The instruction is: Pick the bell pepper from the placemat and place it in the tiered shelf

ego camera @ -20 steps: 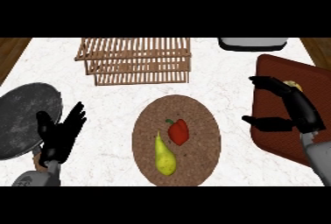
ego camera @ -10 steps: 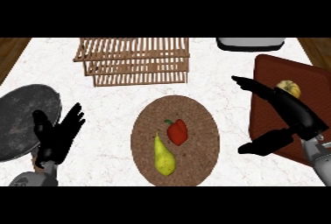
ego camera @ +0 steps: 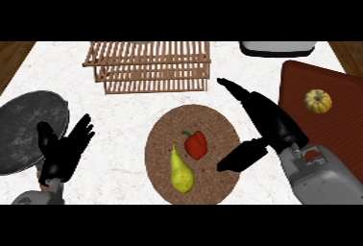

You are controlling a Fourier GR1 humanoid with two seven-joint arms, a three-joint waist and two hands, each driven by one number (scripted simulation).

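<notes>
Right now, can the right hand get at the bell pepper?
Probably yes. The open right hand hangs just right of the bell pepper, nothing lying between them; the pear sits close below-left.

The white marbled stone worktop [ego camera: 135, 108] carries several things. At its middle lies a round brown woven placemat [ego camera: 164, 129]. Toward the far edge stands a light wooden slatted tiered shelf [ego camera: 150, 65]. At the left lies a round dark grey speckled pan [ego camera: 25, 127], partly overlapped by the left arm. At the right lies a dark red-brown rectangular board [ego camera: 312, 81], reaching the right edge of the view. At the far right, just beyond the board, a grey and white object [ego camera: 276, 48] is cut off by the view's top.
</notes>
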